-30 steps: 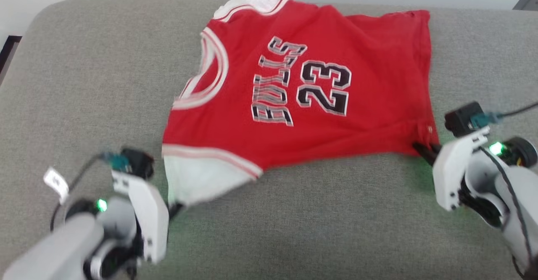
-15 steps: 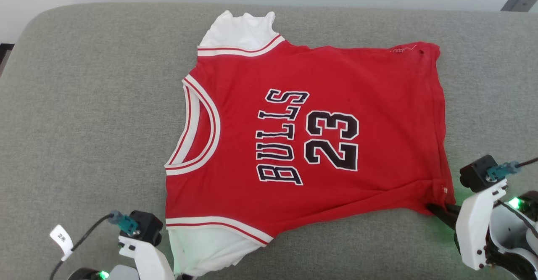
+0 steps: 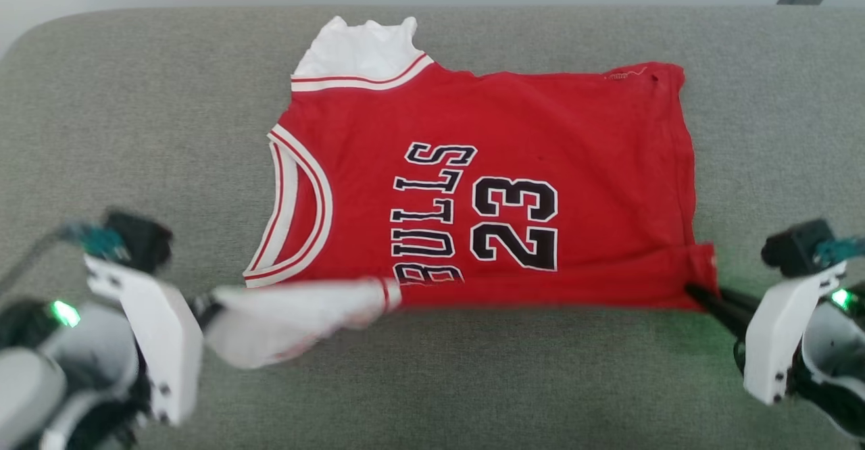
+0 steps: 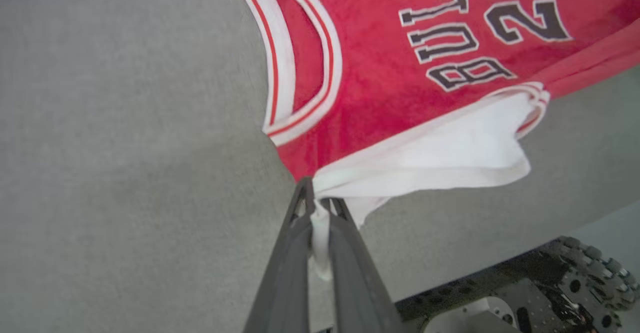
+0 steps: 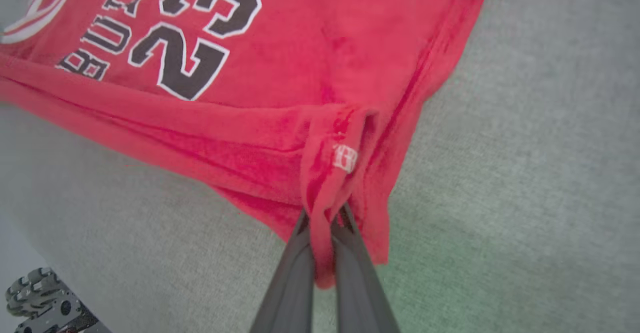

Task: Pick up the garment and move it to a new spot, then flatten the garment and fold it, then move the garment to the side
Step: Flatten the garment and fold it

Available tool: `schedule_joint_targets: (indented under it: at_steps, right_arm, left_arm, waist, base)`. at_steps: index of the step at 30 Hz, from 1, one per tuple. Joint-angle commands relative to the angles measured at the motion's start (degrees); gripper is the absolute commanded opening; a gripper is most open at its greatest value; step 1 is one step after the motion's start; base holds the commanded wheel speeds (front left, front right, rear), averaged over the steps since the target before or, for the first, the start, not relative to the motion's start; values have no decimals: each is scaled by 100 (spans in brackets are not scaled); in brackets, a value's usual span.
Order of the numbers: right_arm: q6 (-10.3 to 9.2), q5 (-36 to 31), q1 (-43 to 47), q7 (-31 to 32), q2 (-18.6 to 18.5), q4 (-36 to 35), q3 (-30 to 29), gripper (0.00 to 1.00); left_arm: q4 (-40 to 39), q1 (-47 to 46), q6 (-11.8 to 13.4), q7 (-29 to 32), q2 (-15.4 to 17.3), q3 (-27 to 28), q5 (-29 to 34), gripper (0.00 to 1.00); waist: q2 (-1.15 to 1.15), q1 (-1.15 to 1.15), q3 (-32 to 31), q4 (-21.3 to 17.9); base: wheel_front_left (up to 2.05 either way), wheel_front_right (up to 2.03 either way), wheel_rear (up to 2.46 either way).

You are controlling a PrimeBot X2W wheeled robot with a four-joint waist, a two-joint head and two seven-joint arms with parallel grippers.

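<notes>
The garment [image 3: 500, 186], a red jersey with black "BULLS" lettering and the number 23 outlined in white, lies spread across the middle of a gray padded surface [image 3: 135, 112]. Its neck opening [image 3: 297, 213] is toward the left and its hem toward the right. The far white sleeve end [image 3: 358, 51] lies flat at the shirt's far left corner.

The near edge of the shirt is raised and drawn taut in a straight line between the two grippers. A narrow band of red cloth is folded over along that edge and hides part of the letter B. The near white sleeve end [image 3: 290, 321] hangs off the surface at the near left and looks blurred in the head view.

The left gripper [image 4: 317, 200] is closed on the edge of that white sleeve end. In the left wrist view a strip of white cloth is pinched between its two dark fingers [image 4: 350, 253]. The right gripper [image 5: 322, 218] is clamped on the near right corner of the hem, with red cloth bunched between its fingers. A small white label [image 5: 345, 158] sits just beyond the tips.

In the head view the left gripper is at the near left and the right gripper at the near right. Each carries a green light, and a green glow falls on the surface beside the right one. Part of the wheeled base [image 4: 550, 283] shows past the near edge of the surface.
</notes>
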Motion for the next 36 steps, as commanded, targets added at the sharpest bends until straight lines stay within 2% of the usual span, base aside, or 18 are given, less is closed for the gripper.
schedule_joint_targets:
  at_steps: [1,3,7,18,24,28,30,31,32,34,36]
  right_arm:
    - [-14,-41,-53,35,38,4,-75,0]
    - [-14,-234,-202,88,145,-64,-265,0]
    - [-15,-553,-552,261,420,-1,-524,0]
    - [-14,-1252,-1812,602,1209,1012,-608,0]
    - [-14,-1414,-2350,587,1592,1727,-483,0]
    - [-15,-1478,-2575,650,1769,2202,-332,0]
    - [-15,-1507,-2678,701,1825,2391,-272,0]
    - [-15,-1506,-2730,700,1845,2460,-237,26]
    - [-15,-1486,-2769,702,1869,2525,-240,47]
    - [-14,-1516,-2834,725,1893,2572,-164,100]
    - [-14,-1512,-2847,738,1889,2582,-160,100]
  left_arm:
    - [46,-91,-10,40,23,37,37,0]
    - [146,-400,-123,123,59,105,184,0]
    - [621,-1109,-530,209,-160,159,468,0]
    - [3170,-2776,-1804,24,-1511,-119,1001,0]
    - [4645,-3206,-2261,124,-2154,-326,977,0]
    - [5499,-3357,-2432,269,-2539,-401,811,0]
    - [5830,-3446,-2491,321,-2666,-416,794,32]
    - [5966,-3487,-2524,268,-2720,-402,762,57]
    - [6089,-3510,-2541,203,-2765,-365,726,98]
    - [6305,-3572,-2563,109,-2827,-266,626,100]
    - [6407,-3622,-2506,57,-2835,-183,556,100]
  waist:
    - [0,0,22,-18]
    - [0,0,84,-52]
    - [0,0,236,-92]
    - [0,0,751,-223]
    - [0,0,966,-295]
    - [0,0,1049,-324]
    - [0,0,1068,-339]
    - [0,0,1074,-347]
    - [0,0,1076,-358]
    - [0,0,1058,-369]
    - [0,0,1045,-372]
  base:
    - [0,0,0]
    - [0,0,0]
    - [0,0,0]
    - [0,0,0]
    - [0,0,0]
    - [0,0,0]
    - [0,0,0]
    - [0,0,0]
    - [0,0,0]
    - [0,0,0]
    - [0,0,0]
